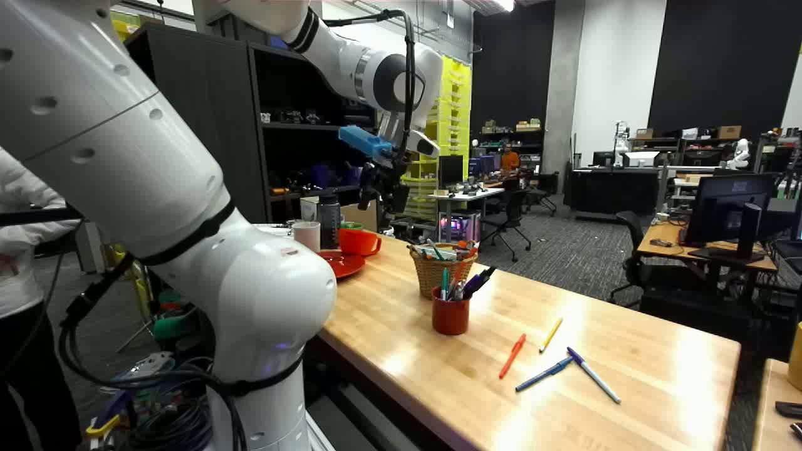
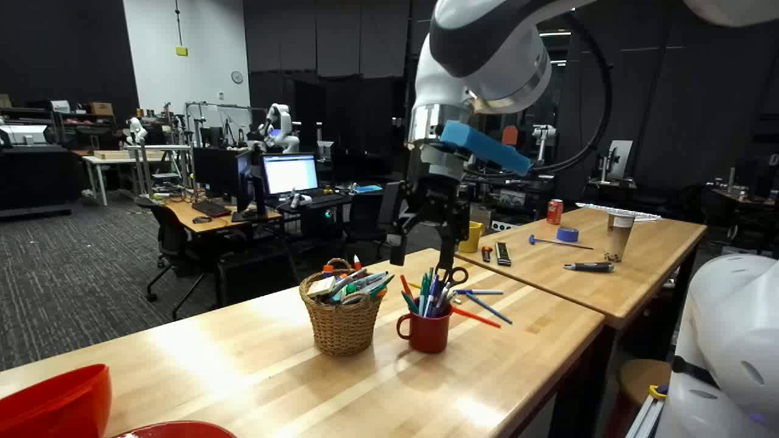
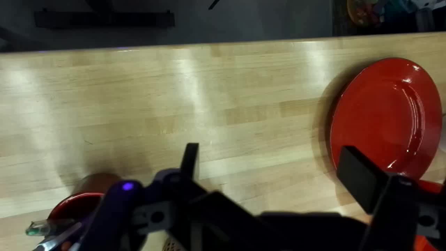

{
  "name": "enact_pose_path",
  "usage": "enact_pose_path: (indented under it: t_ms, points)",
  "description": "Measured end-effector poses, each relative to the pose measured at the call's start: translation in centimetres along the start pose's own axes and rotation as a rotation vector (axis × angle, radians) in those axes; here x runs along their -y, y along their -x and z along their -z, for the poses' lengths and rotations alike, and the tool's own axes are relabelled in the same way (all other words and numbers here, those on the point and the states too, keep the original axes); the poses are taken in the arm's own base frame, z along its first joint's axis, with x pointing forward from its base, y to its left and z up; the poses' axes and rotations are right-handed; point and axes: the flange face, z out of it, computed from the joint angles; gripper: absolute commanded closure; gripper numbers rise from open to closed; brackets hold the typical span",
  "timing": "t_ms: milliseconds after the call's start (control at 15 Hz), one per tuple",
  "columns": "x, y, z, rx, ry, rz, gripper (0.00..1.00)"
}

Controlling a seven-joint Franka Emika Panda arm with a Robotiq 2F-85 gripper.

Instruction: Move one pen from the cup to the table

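Observation:
The red cup stands upright on the light-wood table, full of coloured pens and a pair of scissors. It shows in an exterior view and partly behind a finger in the wrist view. A thin reddish pen leans out of it. An orange-red pen, a yellow pen and two blue pens lie on the table. My gripper is open and empty, high above the table; in the wrist view bare wood shows between its fingers.
A wicker basket of markers stands beside the cup. A red plate and a red bowl sit farther along the table, near a white cup and a dark bottle. Another table with a yellow mug adjoins.

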Motion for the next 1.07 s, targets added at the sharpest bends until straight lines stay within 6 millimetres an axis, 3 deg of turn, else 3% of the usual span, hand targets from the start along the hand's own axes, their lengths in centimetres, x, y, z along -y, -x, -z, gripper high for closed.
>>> enact_pose_path:
  t_ms: [467,1067]
  points:
    - [-0.4,-0.4,0.0,0.004,-0.001,-0.010,0.00]
    - [-2.8,-5.5,1.6,0.005,0.157,0.049,0.00]
